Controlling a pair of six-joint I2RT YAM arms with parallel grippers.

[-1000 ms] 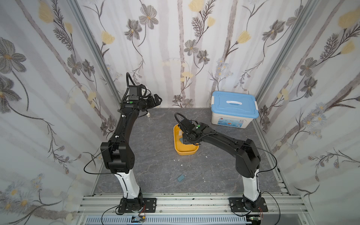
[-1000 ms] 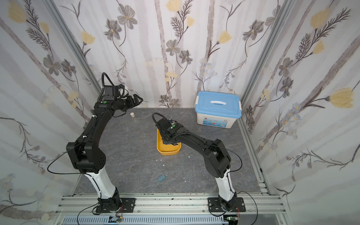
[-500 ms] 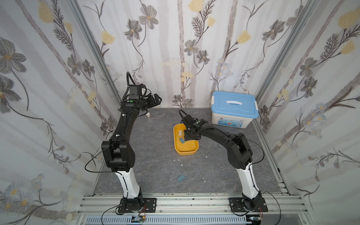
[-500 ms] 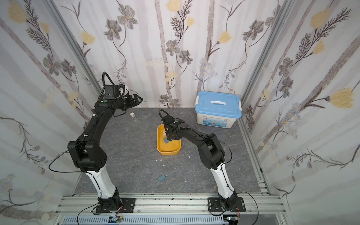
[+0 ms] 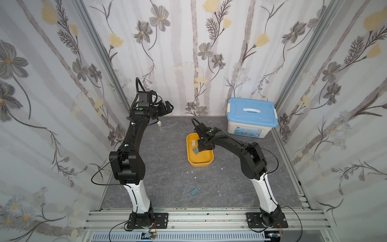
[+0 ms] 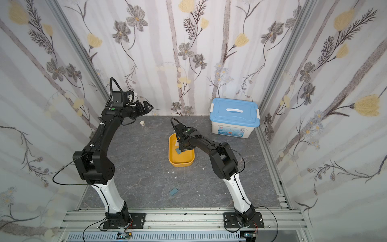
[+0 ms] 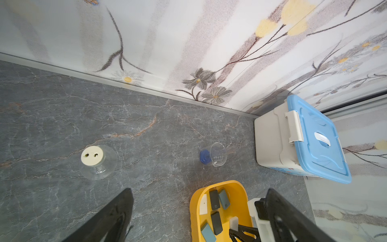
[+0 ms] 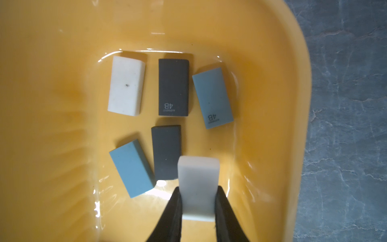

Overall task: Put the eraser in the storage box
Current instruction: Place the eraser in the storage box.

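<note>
The right gripper (image 8: 198,188) is seen pressed together on a white eraser (image 8: 198,178), which is pinched by its long sides between the two black fingers and pointed down into the storage box (image 8: 299,104). Whether the eraser's lower end is touching the box floor cannot be told. On that yellow floor five more erasers (image 8: 173,87) are laid flat: one white, two dark grey and two light blue, none of them touched by the gripper. In both top views the storage box (image 5: 201,164) is found at mid-table, with the right arm bent over its far end. A lone blue eraser (image 5: 194,191) is left on the grey table (image 5: 167,178), nearer than the box and well apart from it. A white box with a light-blue lid (image 5: 251,117) is set in the far right corner. The left gripper (image 5: 168,108) is held high at the far left, its jaws spread wide and nothing between them. A stoppered glass flask (image 7: 95,161) and an upright clear measuring cup (image 7: 212,156) are seen below it on the table.
</note>
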